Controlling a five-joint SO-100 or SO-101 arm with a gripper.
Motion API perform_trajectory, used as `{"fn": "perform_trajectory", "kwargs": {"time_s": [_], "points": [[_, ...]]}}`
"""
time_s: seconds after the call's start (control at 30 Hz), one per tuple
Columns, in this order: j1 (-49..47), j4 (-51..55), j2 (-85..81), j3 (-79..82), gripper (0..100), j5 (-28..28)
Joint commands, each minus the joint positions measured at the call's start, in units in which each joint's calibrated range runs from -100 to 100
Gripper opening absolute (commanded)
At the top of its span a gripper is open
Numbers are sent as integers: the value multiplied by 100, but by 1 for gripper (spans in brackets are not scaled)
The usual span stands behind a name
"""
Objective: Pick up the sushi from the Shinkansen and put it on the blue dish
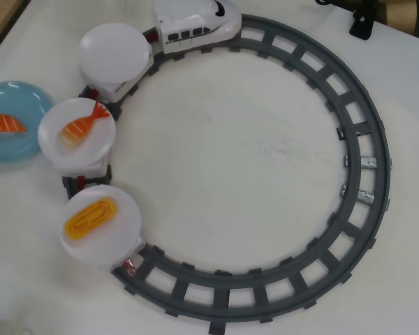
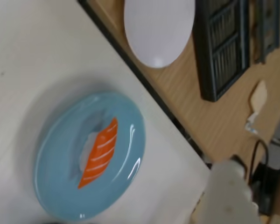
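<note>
The sushi [image 1: 3, 123], a salmon nigiri with white stripes, lies on the blue dish [image 1: 17, 94] at the far left of the overhead view, just outside the track. In the wrist view the sushi [image 2: 100, 151] lies in the middle of the blue dish [image 2: 56, 186], near the table's edge. The Shinkansen [image 1: 195, 24] stands on the track at the top, with three plate cars trailing behind it. My gripper does not show in the overhead view. In the wrist view only one pale finger [image 2: 231, 189] shows at the bottom right, away from the dish and holding nothing I can see.
Behind the engine come an empty white plate [image 1: 115, 49], a plate [image 1: 56, 143] with the shrimp piece [image 1: 84, 122] and a plate [image 1: 122, 237] with the egg piece [image 1: 91, 216]. The grey ring track [image 1: 366, 174] fills the table. Beyond the table's edge is a wooden surface with a white oval object [image 2: 158, 28] and a dark rack [image 2: 221, 46].
</note>
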Motion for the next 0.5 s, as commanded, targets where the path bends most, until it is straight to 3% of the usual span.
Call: {"fn": "perform_trajectory", "kwargs": {"time_s": [0.0,0.27,0.47], "points": [[-43,-899,-1249,1774,3,-13],[-545,-2454,-3762,5877,3,-60],[-1540,-1562,-5637,7022,3,-39]]}}
